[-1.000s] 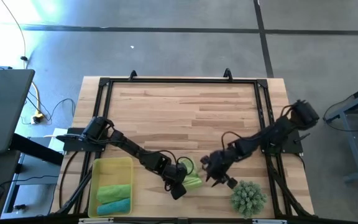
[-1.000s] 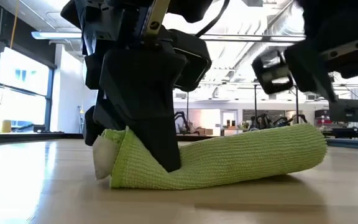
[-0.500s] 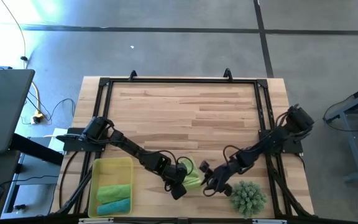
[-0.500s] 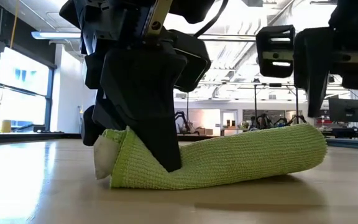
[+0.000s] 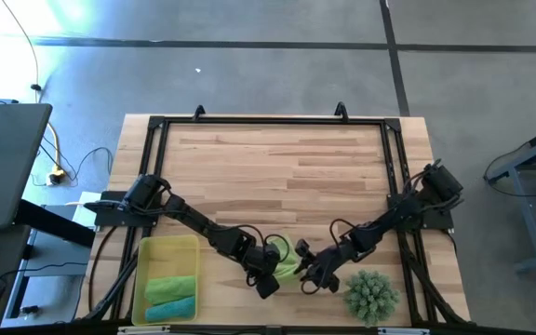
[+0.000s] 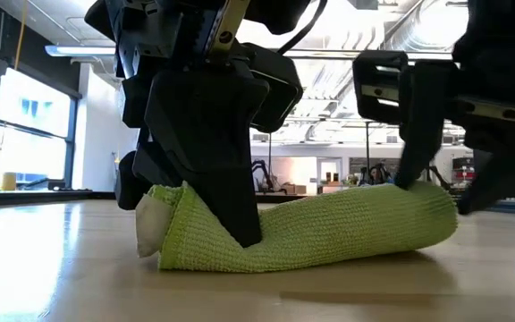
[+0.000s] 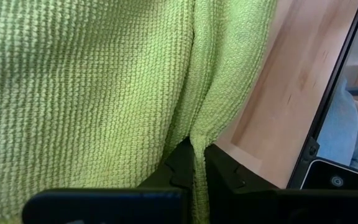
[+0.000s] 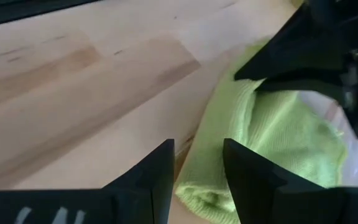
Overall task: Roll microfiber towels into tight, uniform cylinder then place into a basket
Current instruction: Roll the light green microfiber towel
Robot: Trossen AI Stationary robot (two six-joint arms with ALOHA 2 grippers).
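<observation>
A rolled lime green microfiber towel (image 6: 329, 228) lies on its side on the wooden table near the front edge, also visible from above (image 5: 289, 269). My left gripper (image 5: 266, 277) is shut on the roll near the end toward the basket. My right gripper (image 8: 197, 168) is open. Its two fingers straddle the roll's other end (image 6: 436, 210), coming down from above. The yellow basket (image 5: 156, 244) at the front left holds a green rolled towel (image 5: 170, 287) and a teal one (image 5: 170, 308). My left gripper pinches a thin ridge of the green cloth (image 7: 197, 140) between its two fingertips, on the roll's outer layer; an edge or a fold, I cannot tell. The fingers (image 6: 226, 206) slant down from above, across the roll. The roll rests on the table. My right gripper has one finger (image 6: 411, 152) against the top of the roll's end; whether its fingers touch the cloth I cannot tell.
A spiky green ball-shaped plant (image 5: 372, 293) stands at the front right, close beside my right gripper. A black frame (image 5: 268, 123) runs around the tabletop. The table's middle and far part is bare wood (image 5: 277, 177).
My right gripper has moved down and toward the table's left, to the green roll, rolling its wrist as it went. Its fingers now stand around the roll's end instead of above it. The roll and my left gripper have stayed put.
</observation>
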